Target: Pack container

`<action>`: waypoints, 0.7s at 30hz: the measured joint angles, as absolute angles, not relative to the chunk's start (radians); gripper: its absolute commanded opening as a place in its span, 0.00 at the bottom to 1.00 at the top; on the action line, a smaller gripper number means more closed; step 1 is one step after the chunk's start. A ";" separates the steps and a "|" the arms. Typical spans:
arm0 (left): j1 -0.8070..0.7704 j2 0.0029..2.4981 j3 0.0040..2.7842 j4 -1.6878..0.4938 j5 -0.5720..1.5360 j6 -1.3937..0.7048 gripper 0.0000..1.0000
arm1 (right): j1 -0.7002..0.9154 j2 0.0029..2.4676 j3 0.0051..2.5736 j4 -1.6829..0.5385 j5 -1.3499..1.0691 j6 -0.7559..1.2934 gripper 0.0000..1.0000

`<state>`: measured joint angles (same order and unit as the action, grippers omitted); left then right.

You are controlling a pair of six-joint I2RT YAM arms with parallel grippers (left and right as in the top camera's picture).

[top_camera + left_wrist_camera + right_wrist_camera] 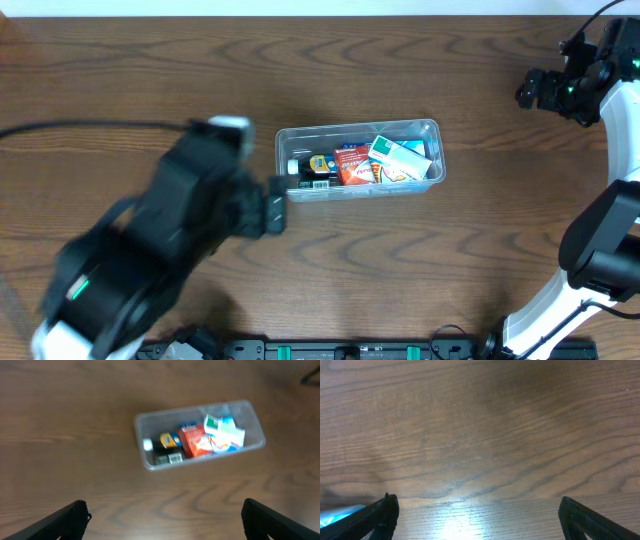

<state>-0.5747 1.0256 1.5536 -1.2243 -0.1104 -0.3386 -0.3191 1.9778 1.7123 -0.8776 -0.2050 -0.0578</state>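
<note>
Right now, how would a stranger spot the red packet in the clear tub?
On the wooden table stands a clear rectangular plastic tub. The red packet lies in its middle, between a black item and a white-and-green box; it alone is red.

A brown wood-grain table (120, 70) fills the views, with a light glare.

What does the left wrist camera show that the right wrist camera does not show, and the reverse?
Only the left wrist view: the clear container, holding a red box, a white-and-green box and a yellow-and-black item. Only the right wrist view: a bright glare on the wood and a pale blue blur at the lower left edge, too unclear to name. Both: the wooden table, and an open, empty gripper: the left gripper in one, the right gripper in the other.
</note>
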 measured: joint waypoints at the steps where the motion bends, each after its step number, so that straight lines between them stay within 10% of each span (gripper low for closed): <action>1: -0.575 0.988 1.553 -1.241 -0.135 -0.339 0.98 | -0.319 1.978 1.712 -0.877 -0.205 -0.058 0.99; 8: -0.464 0.723 1.425 -1.201 -0.254 -0.315 0.98 | -0.319 1.978 1.712 -0.877 -0.205 -0.058 0.99; 21: -0.025 0.346 0.519 -0.177 -0.019 -0.153 0.98 | -0.319 1.978 1.714 -0.878 -0.205 -0.057 0.99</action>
<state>-0.0246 0.3462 0.5194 -0.1772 -0.0193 -0.1528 -0.3191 1.9778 1.7138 -0.8780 -0.2047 -0.0574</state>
